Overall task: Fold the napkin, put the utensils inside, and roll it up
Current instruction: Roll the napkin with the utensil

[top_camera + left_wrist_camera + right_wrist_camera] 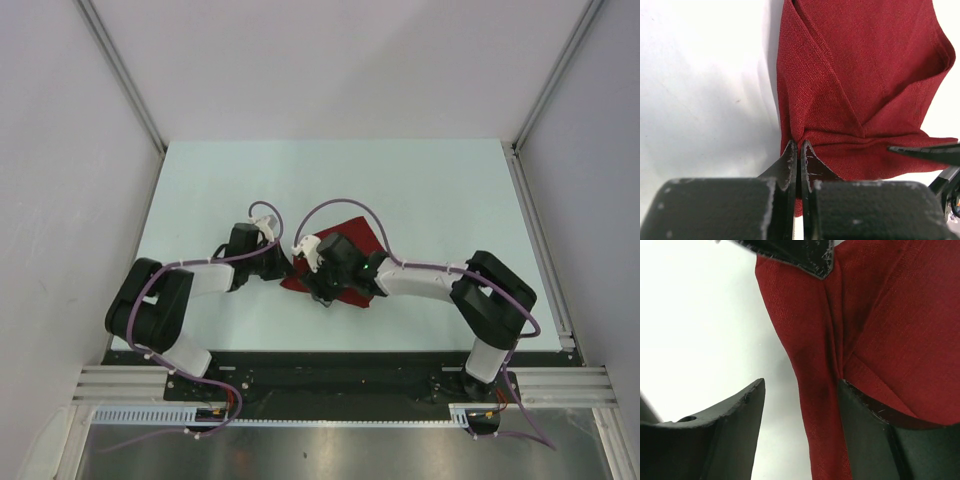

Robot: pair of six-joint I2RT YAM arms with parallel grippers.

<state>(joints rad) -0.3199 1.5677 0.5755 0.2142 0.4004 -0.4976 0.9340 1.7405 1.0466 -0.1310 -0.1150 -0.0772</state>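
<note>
At desk [430, 190] centre | napkin [865, 65] lies diagonal, corner pointing far | left hand [800, 150] pinches its edge | right hand [802, 385] spread open

Napkin [362, 238] on table [430, 190], left fingers [789, 162] at its left corner, right fingers [737, 412] over it

Left gripper [800, 148] observed at lower centre, jaws pressed together with a pinch of the napkin [860, 75] caught between the tips. The dark red cloth is seen gathered into tight creases at the pinch point and fanned upward from it in overlapping folded layers, a diagonal fold edge being noted across the middle. White table [705, 90] is exposed to the left. The right gripper's fingertip [927, 151], black and pointed, is recorded entering from the right edge, over the cloth's lower fold.
</note>
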